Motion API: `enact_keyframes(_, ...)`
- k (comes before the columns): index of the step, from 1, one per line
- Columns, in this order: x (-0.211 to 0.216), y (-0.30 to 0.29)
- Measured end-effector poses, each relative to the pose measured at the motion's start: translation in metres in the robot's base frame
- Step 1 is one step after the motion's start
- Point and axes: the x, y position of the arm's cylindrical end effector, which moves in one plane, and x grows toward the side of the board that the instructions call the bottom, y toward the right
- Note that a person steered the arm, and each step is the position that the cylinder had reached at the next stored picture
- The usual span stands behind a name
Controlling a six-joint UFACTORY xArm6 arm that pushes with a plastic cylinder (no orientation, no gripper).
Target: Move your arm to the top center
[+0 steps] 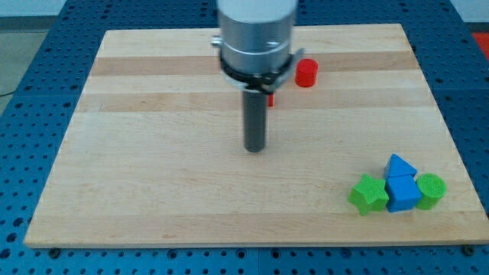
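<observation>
My dark rod comes down from the grey arm head at the view's top centre, and my tip (254, 149) is over the wooden board (153, 153) a little below its middle. A red cylinder (306, 72) stands up and to the right of the tip. A second red block (270, 98) shows only as a sliver behind the rod; its shape cannot be made out. At the view's lower right sit a green star block (368, 194), a blue triangle (400, 165), a blue cube (403, 192) and a green cylinder (431, 190), far from the tip.
The board lies on a blue perforated table (30, 46) that surrounds it on all sides. The lower-right blocks touch one another in a tight cluster close to the board's right edge.
</observation>
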Motion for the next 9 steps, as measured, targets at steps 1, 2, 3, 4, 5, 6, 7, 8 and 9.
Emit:
enact_keyframes(1,-0.027,-0.050)
enact_keyframes(2,-0.038,-0.070)
enact_keyframes(3,-0.038,-0.070)
enact_keyframes(4,-0.038,-0.077)
enact_keyframes(5,-0.038,-0.078)
enact_keyframes(6,-0.043,-0.079)
enact_keyframes(7,-0.095,-0.080)
enact_keyframes(8,-0.125,-0.060)
enact_keyframes(9,-0.126,-0.015)
